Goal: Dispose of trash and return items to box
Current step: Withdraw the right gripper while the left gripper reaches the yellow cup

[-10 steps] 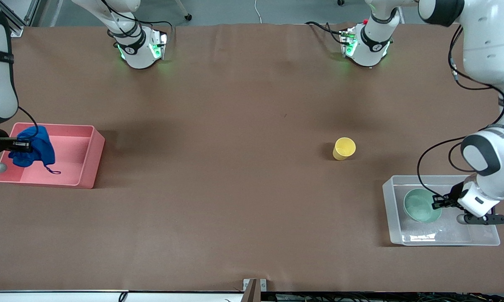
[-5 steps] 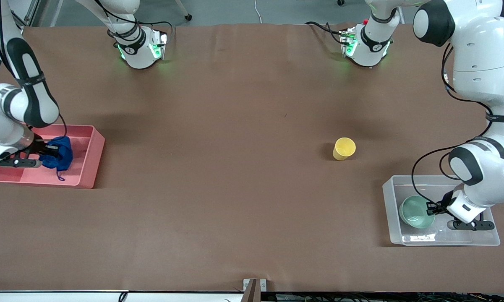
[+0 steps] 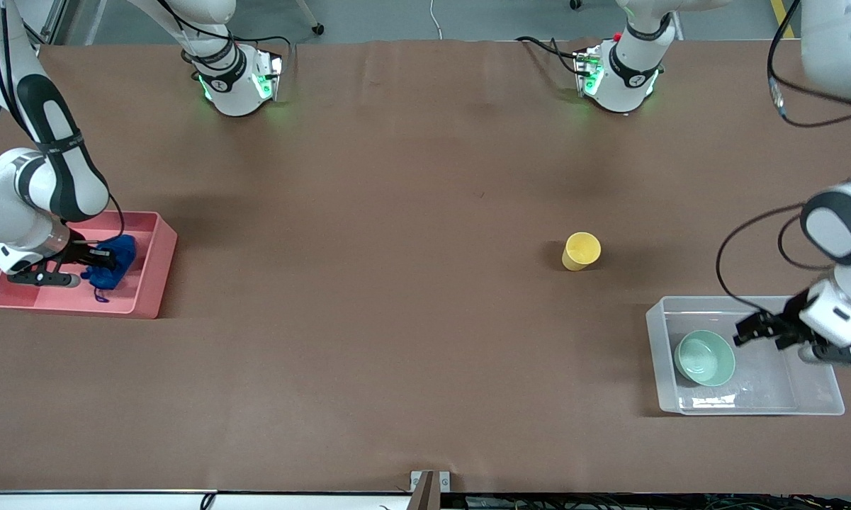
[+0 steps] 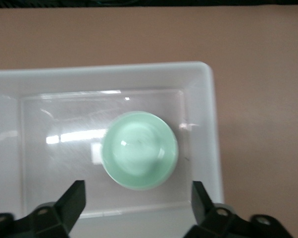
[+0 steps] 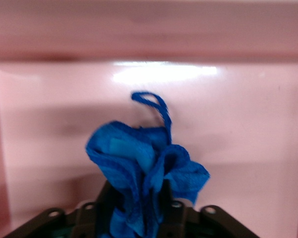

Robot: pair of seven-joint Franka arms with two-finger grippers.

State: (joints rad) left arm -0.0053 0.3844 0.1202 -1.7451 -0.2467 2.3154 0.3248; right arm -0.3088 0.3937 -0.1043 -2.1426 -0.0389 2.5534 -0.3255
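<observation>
Left tool [image 3: 747, 331] now spread wide and lifted off the bowl [image 3: 705, 358], hanging over the clear box [image 3: 655, 354] toward the left arm's end of the table [image 3: 397, 304]. Half a second ago clamped on the bowl's rim; now clear of it, with nothing between the fingers in the left wrist view. Bowl upright on the box floor. One item returned, judging by that.

Right tool [image 3: 96, 253] brought down low into the pink bin [image 3: 152, 287] at the right arm's end of the table, opening to let go of the blue wad [image 3: 113, 261]. A second ago carried higher over the bin; now sunk between the walls, strand dangling toward the floor. Being released now: cloth bunched between the fingers in the right wrist view. Cannot tell whether touching the bin floor.

Yellow cup [image 3: 581, 251] unmoved, upright on the open table, farther from the front camera than the clear box and well apart from it.

Meaning for the task: bowl done, trash one release from done, cup left to fetch. Most likely the left arm's job, being at that end.
</observation>
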